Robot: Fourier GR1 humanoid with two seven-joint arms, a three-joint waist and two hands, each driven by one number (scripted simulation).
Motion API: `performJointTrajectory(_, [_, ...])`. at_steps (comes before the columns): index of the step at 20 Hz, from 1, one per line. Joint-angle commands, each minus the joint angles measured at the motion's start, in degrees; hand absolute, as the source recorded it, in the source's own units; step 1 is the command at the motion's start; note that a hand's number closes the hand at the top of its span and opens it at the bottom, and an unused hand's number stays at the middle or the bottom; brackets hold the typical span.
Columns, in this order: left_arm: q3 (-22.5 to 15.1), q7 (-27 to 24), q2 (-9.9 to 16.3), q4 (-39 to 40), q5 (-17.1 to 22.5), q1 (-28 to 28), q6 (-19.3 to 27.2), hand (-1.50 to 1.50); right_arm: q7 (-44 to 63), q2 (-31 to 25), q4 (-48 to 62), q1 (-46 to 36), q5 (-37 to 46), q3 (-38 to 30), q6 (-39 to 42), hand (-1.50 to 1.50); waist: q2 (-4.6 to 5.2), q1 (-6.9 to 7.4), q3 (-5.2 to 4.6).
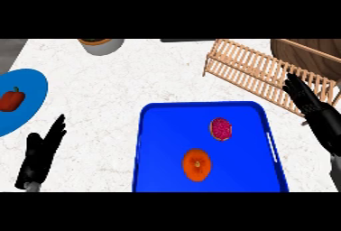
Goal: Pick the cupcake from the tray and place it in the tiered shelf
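A: Where's the cupcake [221,128]?
B: On the glossy blue tray [163,149], a round thing with a pink-red top, uncovered; a flat orange fruit [197,164] lies just beside it.

A: And beyond the tray?
B: A slatted wooden tiered shelf [256,74] past its far right corner, a blue plate [30,90] with a red bell pepper [11,99] to its left, a grey bowl [103,45] far off on the speckled white counter [126,76].

A: Hands?
B: Right hand [313,108] beside the shelf, left hand [43,151] left of the tray, both with straight fingers, holding nothing.
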Motion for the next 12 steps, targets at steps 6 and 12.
performJointTrajectory(6, [4.99,-5.98,-4.51,-11.77,-1.16,-7.81,6.57,0.00,11.79,14.57,-0.76,-10.25,3.43,1.13,-19.79,1.50,-0.75,4.03,-1.33])
performJointTrajectory(12, [7.74,-1.94,-4.00,-15.15,1.87,-7.19,4.30,0.00,4.81,21.93,-0.59,-5.34,1.60,-4.99,-28.22,-1.50,-0.37,2.30,-1.20])
